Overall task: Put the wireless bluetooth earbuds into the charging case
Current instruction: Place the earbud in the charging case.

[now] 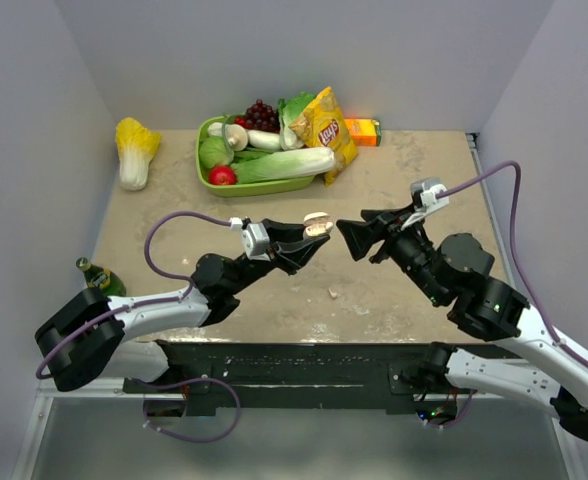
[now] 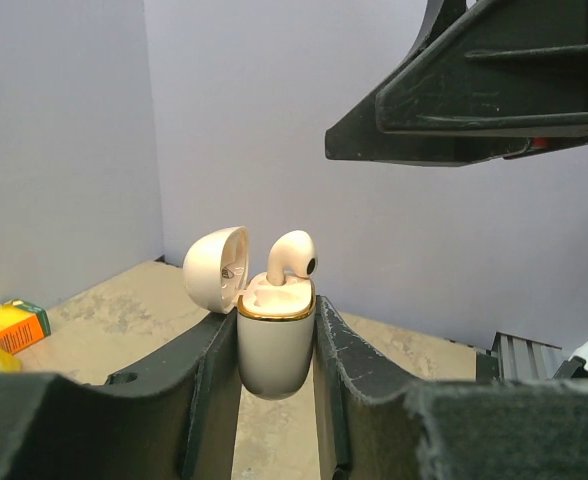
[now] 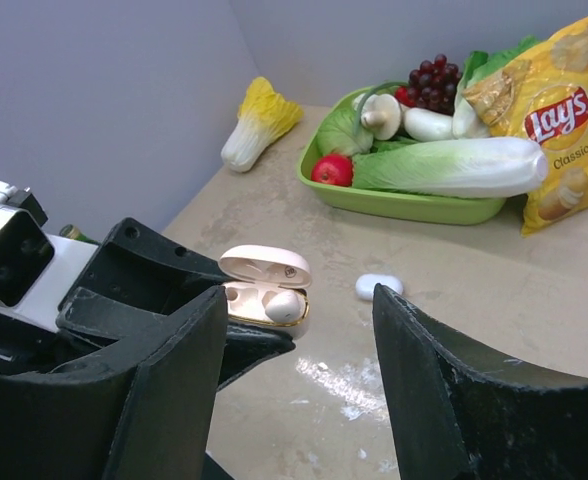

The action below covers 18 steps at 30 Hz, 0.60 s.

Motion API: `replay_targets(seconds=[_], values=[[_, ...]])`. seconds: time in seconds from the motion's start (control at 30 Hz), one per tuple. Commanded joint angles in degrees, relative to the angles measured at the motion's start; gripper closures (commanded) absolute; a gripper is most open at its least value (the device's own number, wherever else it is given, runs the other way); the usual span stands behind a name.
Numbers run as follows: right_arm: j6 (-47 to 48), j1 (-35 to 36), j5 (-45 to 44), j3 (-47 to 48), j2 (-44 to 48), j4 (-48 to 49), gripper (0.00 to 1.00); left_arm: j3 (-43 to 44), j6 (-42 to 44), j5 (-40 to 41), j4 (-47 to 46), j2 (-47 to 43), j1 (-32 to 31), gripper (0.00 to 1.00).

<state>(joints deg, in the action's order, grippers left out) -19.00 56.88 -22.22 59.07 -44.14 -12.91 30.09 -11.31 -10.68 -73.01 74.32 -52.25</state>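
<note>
The charging case (image 2: 274,340) is up in the air above the tabletop (image 1: 414,200), with its lid flipped open. One white earbud (image 2: 292,258) sits in the case, and its round top pokes up out of it. A second earbud (image 3: 379,285) lies flat on the tabletop, apart from the case and toward the table's front edge. The left claw (image 2: 274,330) squeezes the case from both sides, one finger on each side, and holds it upright. The right claw (image 3: 294,300) is close in front of the case and points at it. Its two fingers are spread partway apart and it has nothing in it. At the back of the tabletop, the green tray is full of vegetables and fruit, and a yellow chips bag (image 1: 326,130) leans on it. A cabbage (image 1: 134,150) lies by the left wall. A green bottle (image 1: 99,275) is near the left arm.
</note>
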Motion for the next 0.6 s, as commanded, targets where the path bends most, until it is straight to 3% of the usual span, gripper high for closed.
replay_targets(seconds=[0.0, 0.57], values=[[0.5, 0.0, -1.8, -2.0, 0.9, -1.2, 0.37, -0.4, 1.2, 0.0, -35.6, -2.0, -0.2, 1.0], [0.3, -0.1, -2.5, -2.9, -2.1, 0.2, 0.38, -0.7, 0.2, -1.1, -35.6, -2.3, -0.2, 1.0]])
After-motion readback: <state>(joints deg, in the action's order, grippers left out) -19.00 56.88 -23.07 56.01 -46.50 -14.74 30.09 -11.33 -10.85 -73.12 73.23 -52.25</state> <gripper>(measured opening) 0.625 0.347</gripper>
